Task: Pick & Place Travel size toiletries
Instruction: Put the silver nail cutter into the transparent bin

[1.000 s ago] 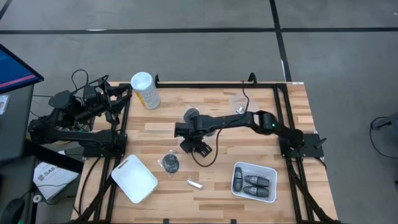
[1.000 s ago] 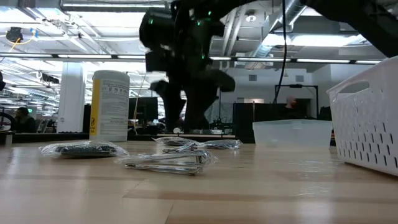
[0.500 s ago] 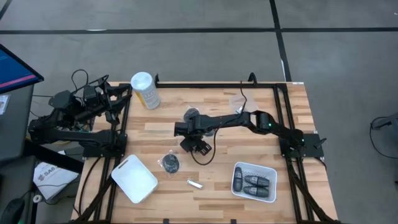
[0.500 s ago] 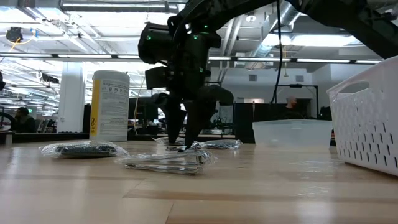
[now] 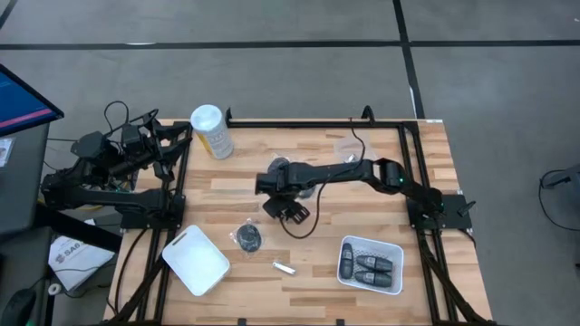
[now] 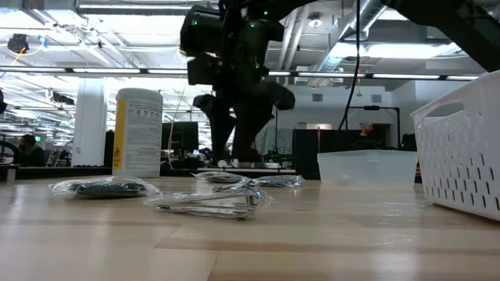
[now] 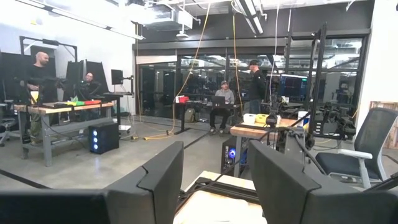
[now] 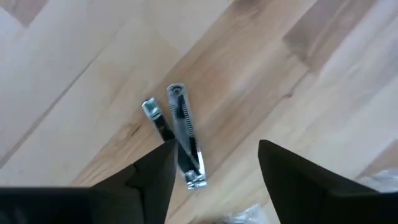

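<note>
The right pincer (image 5: 292, 212) hangs over the middle of the counter (image 5: 381, 195), fingers spread and empty. In its wrist view a small silver clipper (image 8: 181, 134) lies flat on the wood just ahead of the fingers, off toward one of them – not centred in the gap. To grasp well, I judge it should shift until the clipper sits between the fingers, straddle its narrow width, then descend squarely. The basket (image 5: 345, 246) already holds dark capsules (image 5: 372, 268). The left pincer (image 7: 211, 186) waits off-counter, released
</note>
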Tool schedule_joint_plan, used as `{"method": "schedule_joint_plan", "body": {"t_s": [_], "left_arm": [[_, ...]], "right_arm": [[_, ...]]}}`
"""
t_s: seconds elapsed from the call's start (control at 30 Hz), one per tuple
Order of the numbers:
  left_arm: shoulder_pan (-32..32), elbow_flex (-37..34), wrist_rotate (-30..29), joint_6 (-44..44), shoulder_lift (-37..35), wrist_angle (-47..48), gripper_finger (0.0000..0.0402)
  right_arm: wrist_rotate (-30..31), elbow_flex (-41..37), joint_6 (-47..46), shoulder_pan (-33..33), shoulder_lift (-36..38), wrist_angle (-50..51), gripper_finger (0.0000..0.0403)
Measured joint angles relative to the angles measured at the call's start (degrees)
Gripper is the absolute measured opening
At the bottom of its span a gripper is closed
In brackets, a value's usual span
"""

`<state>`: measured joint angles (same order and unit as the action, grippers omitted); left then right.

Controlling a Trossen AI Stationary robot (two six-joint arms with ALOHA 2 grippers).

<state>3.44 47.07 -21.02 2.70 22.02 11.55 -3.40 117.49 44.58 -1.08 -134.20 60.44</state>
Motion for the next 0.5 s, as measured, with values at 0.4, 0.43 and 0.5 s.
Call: {"method": "schedule_joint_plan", "body": {"t_s": [0.4, 0.43, 0.5], "left_arm": [[0.0, 0.0, 0.0, 0.02, -0.02, -0.02, 0.0177], [0.0, 0.0, -0.02, 0.0, -0.02, -0.02, 0.0177], [0.0, 0.0, -0.2, 0.01, -0.01, -0.02, 0.0177]], "right_arm": [[0.04, -0.54, 0.39, 0.09, -4.73, 0.81, 0.0226], [0.17, -0.54, 0.28, 0.09, -5.1, 0.96, 0.0225], [0.32, -0.37, 0.06, -0.13, -5.75, 0.49, 0.0224]]}}
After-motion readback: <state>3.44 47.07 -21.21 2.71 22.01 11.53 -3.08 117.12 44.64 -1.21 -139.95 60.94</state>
